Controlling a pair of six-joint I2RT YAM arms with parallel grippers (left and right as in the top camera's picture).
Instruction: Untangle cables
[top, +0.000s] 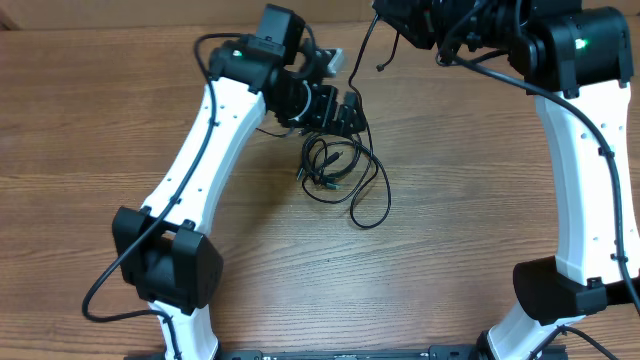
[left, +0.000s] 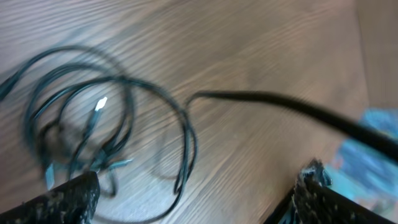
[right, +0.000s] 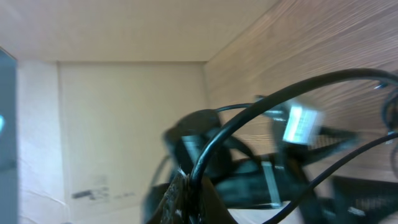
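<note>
The wood-grain table (top: 480, 200) fills the overhead view, bare apart from the arms and cords. A pale wall rises behind its far edge in the right wrist view. The left arm (top: 215, 120) reaches in to mid-table, while the right arm (top: 575, 180) stretches to the far edge. The cables (top: 335, 170) lie as a loose coil at the centre. The coil sits just on the base side of the left gripper (left: 198, 177), and its longest loop trails on toward the bases. That gripper's jaws are spread wide and empty above the coil, so the left arm is clearly the nearer. The right gripper (top: 415, 25) is closed, and as far as the blur allows it pinches one strand (left: 261, 98). That strand rises off the coil toward the far edge. A pale plug (left: 101, 104) shows inside the loops.
</note>
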